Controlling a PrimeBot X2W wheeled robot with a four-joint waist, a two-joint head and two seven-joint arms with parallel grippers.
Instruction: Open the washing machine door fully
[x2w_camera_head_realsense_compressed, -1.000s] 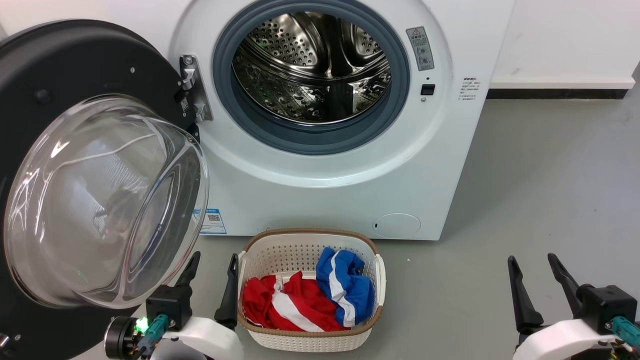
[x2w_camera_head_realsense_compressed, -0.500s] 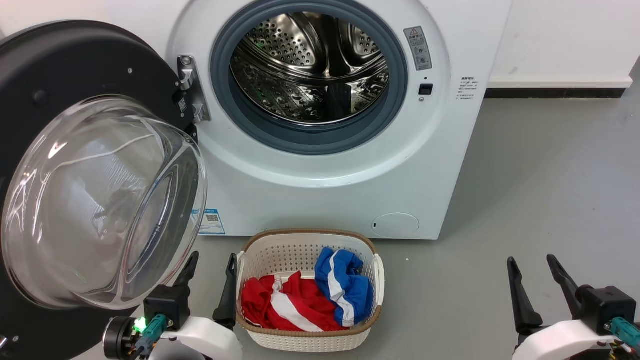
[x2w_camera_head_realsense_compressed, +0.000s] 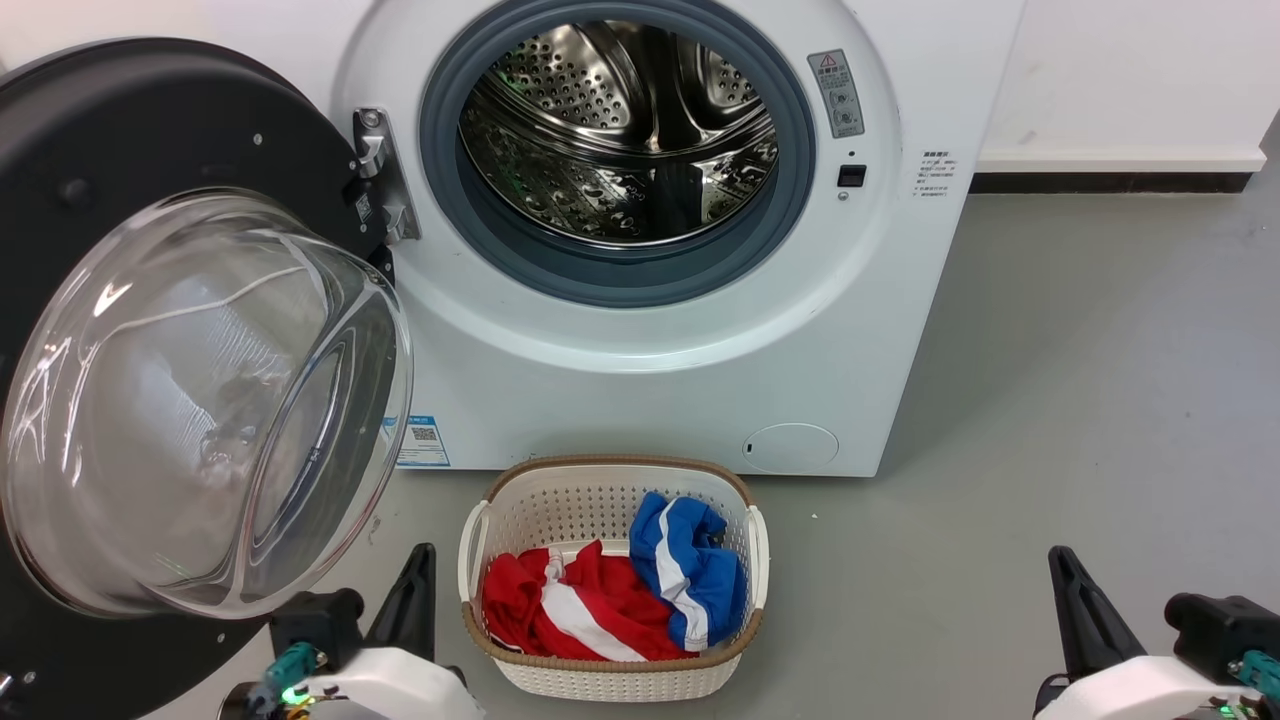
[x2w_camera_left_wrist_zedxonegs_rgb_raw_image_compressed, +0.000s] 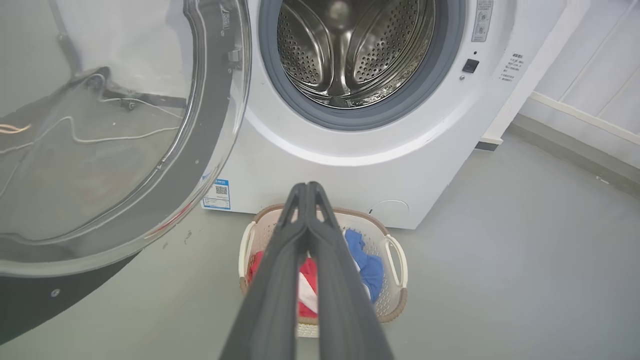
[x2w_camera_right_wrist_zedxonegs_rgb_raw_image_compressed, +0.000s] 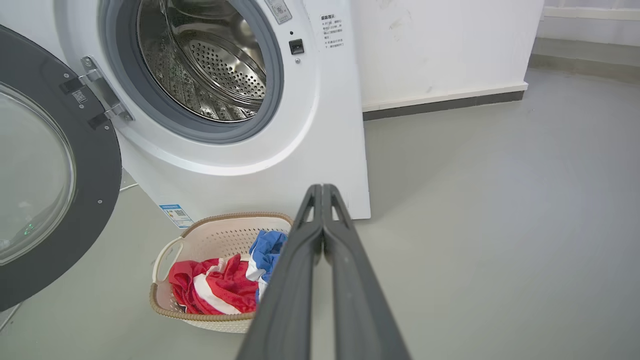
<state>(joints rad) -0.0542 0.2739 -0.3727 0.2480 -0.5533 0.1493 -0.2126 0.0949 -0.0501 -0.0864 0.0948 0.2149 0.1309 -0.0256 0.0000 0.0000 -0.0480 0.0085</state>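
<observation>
Presently the large round glossy black washing machine door (x2w_camera_head_realsense_compressed: 190, 380), with its clear bulging glass bowl, stands swung well out on the robot's left side of the white boxy front-loading washing machine (x2w_camera_head_realsense_compressed: 650, 380), carried on the metal hinge (x2w_camera_head_realsense_compressed: 380, 170) beside the grey rubber ring (x2w_camera_head_realsense_compressed: 640, 285). The perforated steel drum (x2w_camera_head_realsense_compressed: 620, 130) is fully exposed. Judged from this, the opening step is at or near its end; whether the hinge has reached its stop cannot be told. The left gripper (x2w_camera_left_wrist_zedxonegs_rgb_raw_image_compressed: 306, 187) has its jaws closed tip to tip on nothing and hangs low, near the lower edge of the door but apart from it. The right gripper (x2w_camera_right_wrist_zedxonegs_rgb_raw_image_compressed: 322, 187) also has its jaws pressed together and empty, well apart from the machine over the grey floor (x2w_camera_head_realsense_compressed: 1050, 400). If further travel is wanted, the next move calls for the left arm to press outward on the inner rim, clear of the glass. The white perforated laundry basket (x2w_camera_head_realsense_compressed: 620, 466), holding a red-and-white garment (x2w_camera_head_realsense_compressed: 560, 610) and a blue-and-white garment (x2w_camera_head_realsense_compressed: 690, 570), sits on the floor just in front of the machine, beside the door and outside its outward swing. A thin pale cable (x2w_camera_left_wrist_zedxonegs_rgb_raw_image_compressed: 100, 136) shows through the glass; whether it obstructs cannot be told.
</observation>
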